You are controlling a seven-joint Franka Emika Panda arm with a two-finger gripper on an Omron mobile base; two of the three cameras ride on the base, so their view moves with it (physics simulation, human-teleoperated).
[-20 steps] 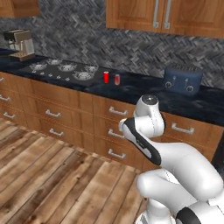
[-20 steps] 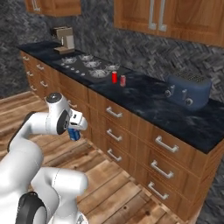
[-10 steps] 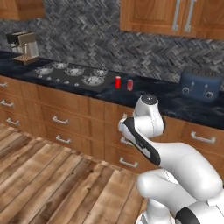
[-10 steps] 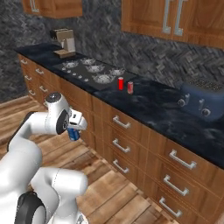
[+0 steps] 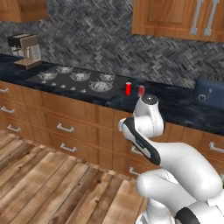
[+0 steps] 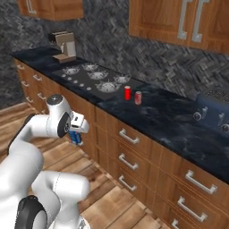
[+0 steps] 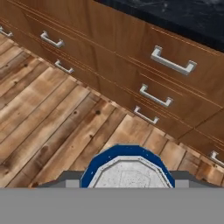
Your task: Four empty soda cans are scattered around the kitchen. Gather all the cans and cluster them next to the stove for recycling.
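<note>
the gripper [image 6: 77, 136] is clamping a blue soda can [image 7: 127, 168], holding it low in front of the wooden drawers [image 7: 170, 87], above the plank floor [image 7: 48, 118]. two red soda cans [image 6: 127, 93] are standing close together on the dark counter [image 6: 170, 118], just beside the black gas stove [image 6: 91, 76]. a coffee machine [image 5: 27, 50] is sitting beyond the stove's far side.

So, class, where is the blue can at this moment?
The blue can is held in the gripper, low in front of the drawers, below the stove in the right base view.
</note>
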